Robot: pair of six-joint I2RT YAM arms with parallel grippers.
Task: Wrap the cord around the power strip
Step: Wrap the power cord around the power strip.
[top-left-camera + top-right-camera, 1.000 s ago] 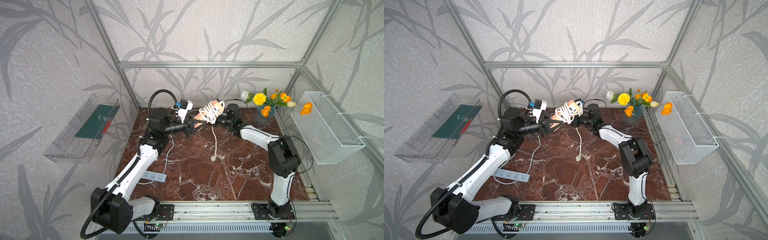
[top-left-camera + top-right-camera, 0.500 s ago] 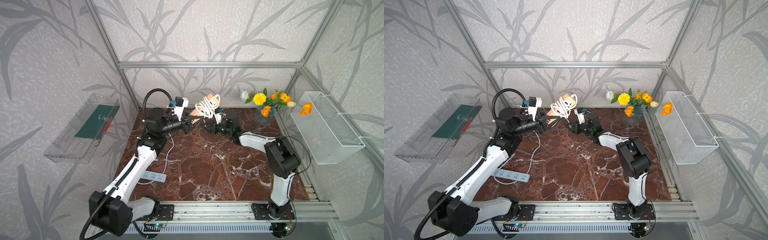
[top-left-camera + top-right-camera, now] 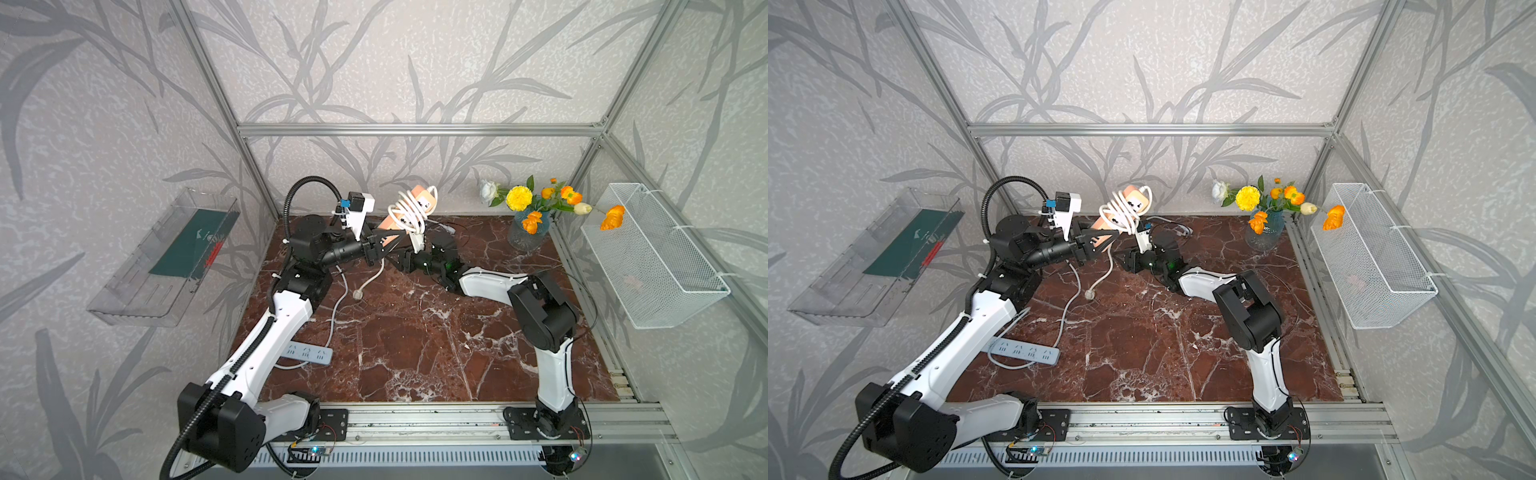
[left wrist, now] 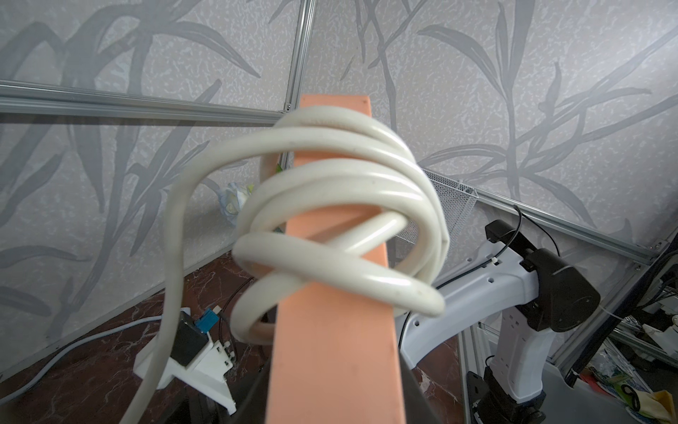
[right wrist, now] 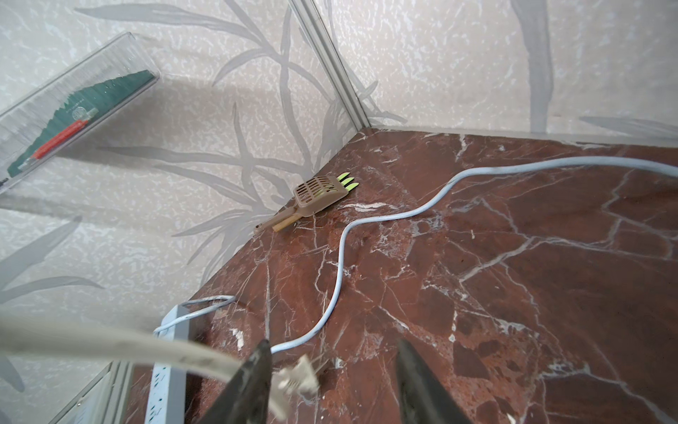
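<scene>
- Since a second ago the right arm has dropped from beside the coils to low over the red-brown marble bench. The left arm has lifted its load higher toward the back wall.
- The left tool is clamped on the lower end of the salmon-orange rectangular power strip, which is held tilted in the air above the back of the bench.
- The thick white cord loops several times around the strip's middle (slack, overlapping turns). Its free tail hangs down, and its plug dangles above the marble.
- The right tool has its fingers apart with nothing clamped between them. The cord's tail passes just beside one finger.
- A second, grey-blue power strip lies flat near the left arm.
</scene>
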